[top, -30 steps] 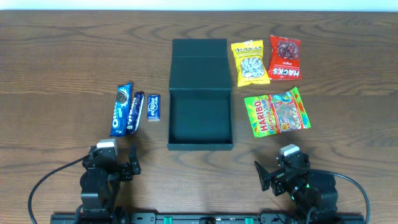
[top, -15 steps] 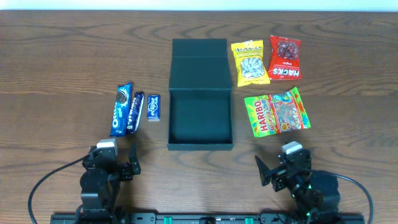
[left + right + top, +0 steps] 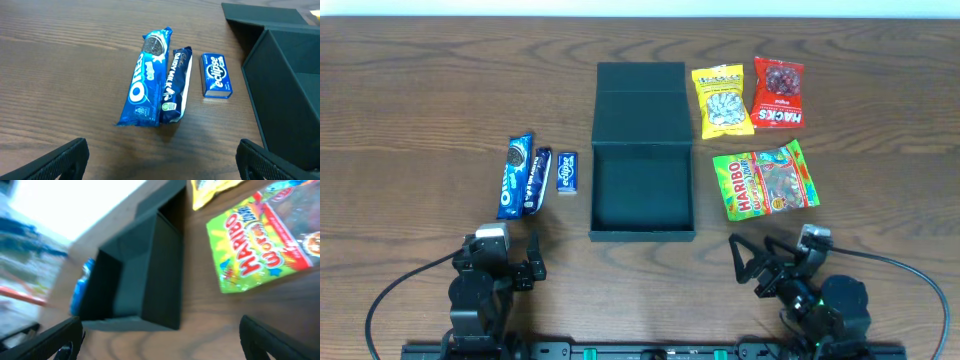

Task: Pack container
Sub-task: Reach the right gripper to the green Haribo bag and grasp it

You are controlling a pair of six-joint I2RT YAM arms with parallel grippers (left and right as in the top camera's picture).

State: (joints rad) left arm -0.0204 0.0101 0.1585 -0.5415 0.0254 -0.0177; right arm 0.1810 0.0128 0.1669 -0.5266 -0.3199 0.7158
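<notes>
The dark teal-black matte rectangular box (image 3: 642,236) sits at the middle of the brown wooden table (image 3: 420,100), open and with nothing inside, its hinged flap lid lying flat behind it toward the far edge. To its left lie a long blue Oreo packet (image 3: 513,177), a dark blue Dairy Milk bar (image 3: 537,180) touching the packet's side, and a small blue Eclipse mint box (image 3: 567,172) just beside the bar. To its right are a yellow bag of nuts (image 3: 722,101), a red Hacks bag (image 3: 778,93) next to it, and a green Haribo gummy bag (image 3: 764,180) nearer the front. None of these has moved since a second ago. The left gripper (image 3: 533,262) is likewise where it was, low at the near edge, fingers spread wide and holding nothing. The right gripper (image 3: 750,268) is the one change: its wrist has swung toward the robot's right and twisted, so its camera now looks slantwise across the box and the gummy bag (that view is blurred and tilted). Its fingers are also spread apart and empty, near the table's front edge, well short of the gummy bag.
</notes>
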